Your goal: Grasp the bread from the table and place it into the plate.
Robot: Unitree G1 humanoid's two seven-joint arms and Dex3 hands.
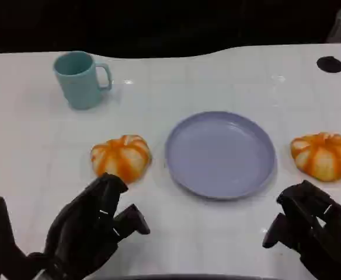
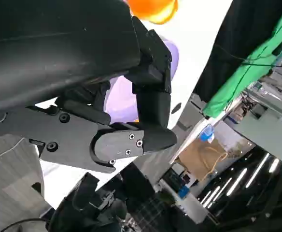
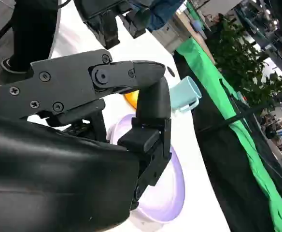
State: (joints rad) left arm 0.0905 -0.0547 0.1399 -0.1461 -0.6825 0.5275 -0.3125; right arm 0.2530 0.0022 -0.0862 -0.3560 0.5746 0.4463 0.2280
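Observation:
Two orange-and-white striped bread rolls lie on the white table. One bread (image 1: 121,157) sits just left of the lilac plate (image 1: 220,153), the other bread (image 1: 323,154) to its right. The plate holds nothing. My left hand (image 1: 94,230) hovers near the front edge, just short of the left bread, fingers loosely bent and holding nothing. My right hand (image 1: 313,230) hangs at the front right, below the right bread, also holding nothing. The left wrist view shows a bread (image 2: 153,9) and the plate (image 2: 121,96) beyond the fingers. The right wrist view shows the plate (image 3: 167,188).
A teal mug (image 1: 80,79) stands at the back left, also in the right wrist view as the mug (image 3: 184,94). Two black round marks (image 1: 330,64) sit at the table's far corners. The table's far edge meets a dark background.

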